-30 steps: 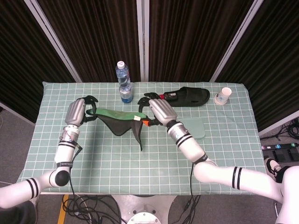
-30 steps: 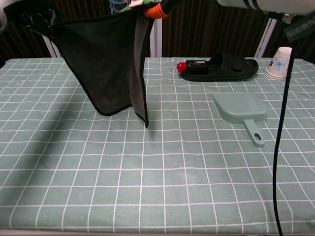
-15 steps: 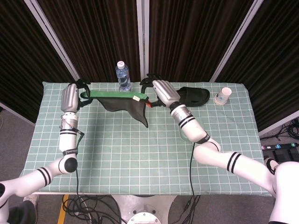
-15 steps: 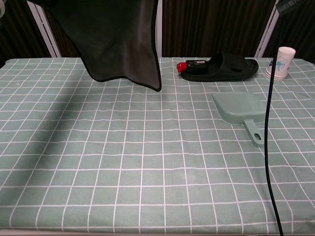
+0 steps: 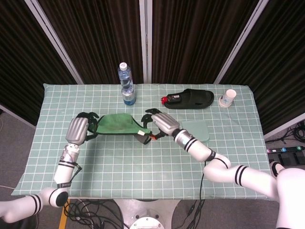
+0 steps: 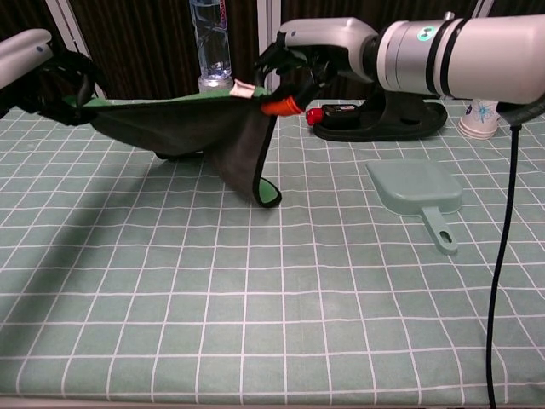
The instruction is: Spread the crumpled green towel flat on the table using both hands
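Observation:
The green towel is stretched between my two hands low over the table. My left hand grips its left corner. My right hand pinches the right corner by a white label. In the chest view the towel shows its dark underside and sags in a fold whose lowest corner touches the checked cloth near the middle. There my left hand is at the far left edge, and my right hand is at top centre.
A water bottle stands at the back behind the towel. A black slipper and a paper cup lie at the back right. A pale green dustpan lies just right of my right hand.
Both hands have come down and toward the near side with the towel. It hung high over the table's back; now it is low and its fold touches the table.

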